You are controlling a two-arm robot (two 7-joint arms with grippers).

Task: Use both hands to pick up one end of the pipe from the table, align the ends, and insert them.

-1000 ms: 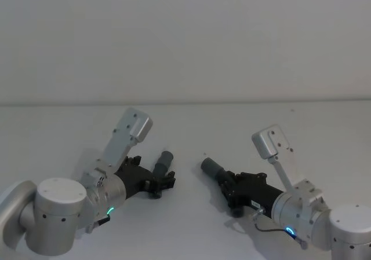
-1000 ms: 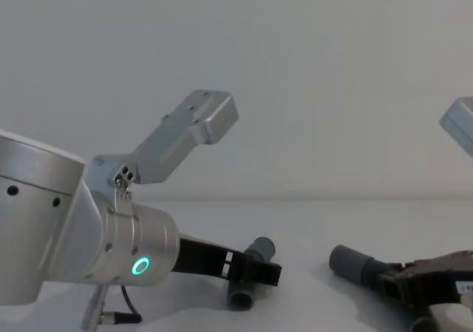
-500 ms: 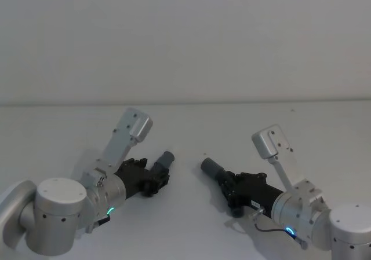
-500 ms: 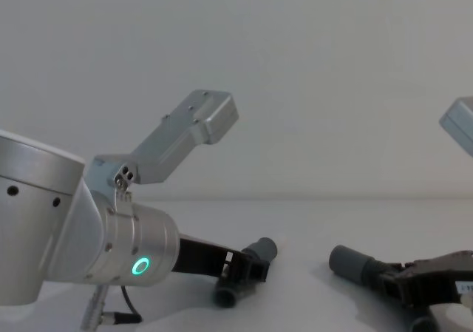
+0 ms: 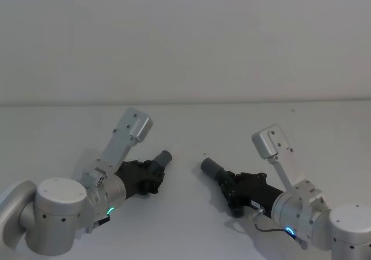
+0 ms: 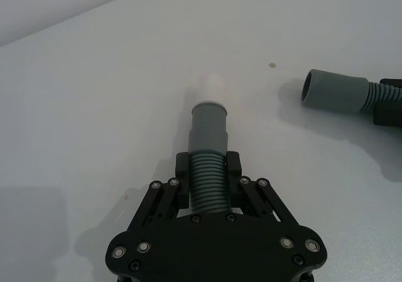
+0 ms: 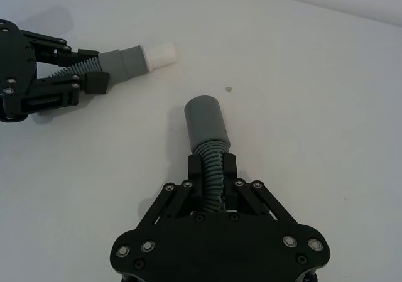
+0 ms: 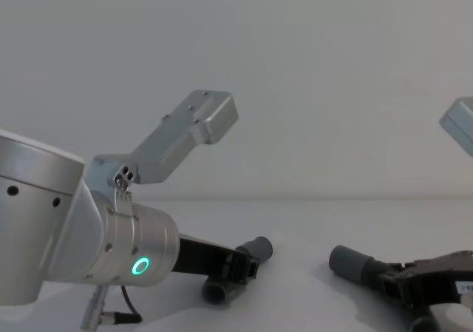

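Grey on white.

Head view: left black skeletal gripper (image 5: pixel 152 176) is clamped on a dark grey ribbed tube piece (image 5: pixel 163 158). Right black skeletal gripper (image 5: pixel 232 185) is clamped on its dark grey ribbed mate (image 5: pixel 212 168). Both sit well short of the white matt table's (image 5: pixel 191 127) far edge, ends facing but apart. Grasping looks done; aligning and inserting remain.

Left wrist view: fingers (image 6: pixel 183 166) pinch ribs behind the narrower smooth collar (image 6: pixel 209 126).

Right wrist view: fingers (image 7: pixel 195 166) pinch ribs behind the wider socket collar (image 7: pixel 206 122).

Chest view: right gripper is cut off at the edge. Cannot tell whether either piece clears the table.

Pipe (image 6: pixel 208 128) rear under left gripper (image 6: pixel 208 166)
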